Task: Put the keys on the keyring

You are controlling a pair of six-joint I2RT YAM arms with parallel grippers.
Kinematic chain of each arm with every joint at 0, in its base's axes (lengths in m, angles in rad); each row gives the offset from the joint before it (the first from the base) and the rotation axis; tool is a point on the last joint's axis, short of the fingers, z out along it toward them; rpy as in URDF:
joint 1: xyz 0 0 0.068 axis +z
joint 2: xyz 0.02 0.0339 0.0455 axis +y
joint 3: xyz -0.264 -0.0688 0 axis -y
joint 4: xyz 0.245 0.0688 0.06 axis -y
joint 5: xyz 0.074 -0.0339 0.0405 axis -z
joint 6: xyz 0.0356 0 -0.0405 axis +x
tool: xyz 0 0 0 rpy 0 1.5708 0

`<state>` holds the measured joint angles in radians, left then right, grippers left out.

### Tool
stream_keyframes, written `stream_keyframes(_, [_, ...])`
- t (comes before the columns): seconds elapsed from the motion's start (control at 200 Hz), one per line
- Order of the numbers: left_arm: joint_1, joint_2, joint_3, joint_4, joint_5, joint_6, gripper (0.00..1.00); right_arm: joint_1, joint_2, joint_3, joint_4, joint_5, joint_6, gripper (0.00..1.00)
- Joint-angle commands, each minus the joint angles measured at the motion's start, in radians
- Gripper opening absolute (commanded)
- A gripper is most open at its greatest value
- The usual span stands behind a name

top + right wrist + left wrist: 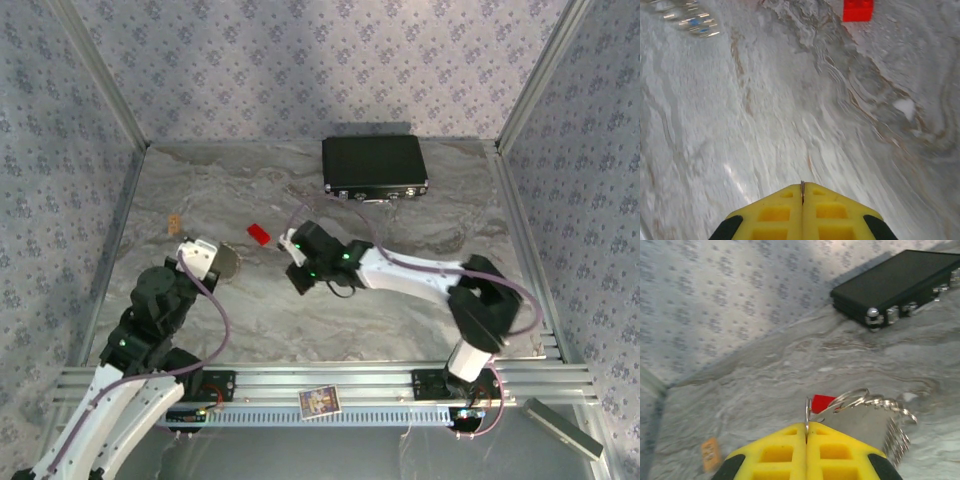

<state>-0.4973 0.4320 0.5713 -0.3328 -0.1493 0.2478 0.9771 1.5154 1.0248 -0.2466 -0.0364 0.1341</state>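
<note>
Keyring [856, 399] pinched on edge in the left pincer [806, 430], just beside the red block [822, 402].
The ring looks like thin, stiff, light wire, probably slippery. The rigid loop is the place to hold it, as here. The right pincer [802, 190] is pressed together over the surface [790, 100], with a thin metal sliver between its tips; I cannot tell what that is.

We see a grey marbled worktop [400, 320]. On it lie a black rectangular case [374, 165] by the far wall, a small red block [259, 234] nearer the middle, and a tiny orange piece [174, 222] at the left.
</note>
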Motion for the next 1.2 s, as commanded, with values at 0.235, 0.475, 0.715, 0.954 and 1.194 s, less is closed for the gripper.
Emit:
stream_keyframes(0.235, [-0.009, 0.164, 0.03, 0.167, 0.469, -0.075, 0.0, -0.044, -0.397, -0.25, 0.095, -0.061, -0.263, 0.0])
stream_keyframes(0.475, [-0.05, 0.293, 0.114, 0.085, 0.691, -0.068, 0.0, -0.071, -0.541, -0.304, 0.119, -0.026, -0.286, 0.0])
stream_keyframes(0.715, [-0.155, 0.395, 0.143, 0.083, 0.696, -0.043, 0.0, -0.077, -0.576, -0.274, 0.066, -0.161, -0.372, 0.0])
stream_keyframes(0.954, [-0.207, 0.463, 0.142, 0.142, 0.663, -0.025, 0.0, -0.075, -0.541, -0.224, 0.033, -0.261, -0.381, 0.0])
stream_keyframes(1.194, [-0.238, 0.507, 0.157, 0.16, 0.665, -0.021, 0.0, -0.058, -0.484, -0.187, 0.043, -0.29, -0.386, 0.0])
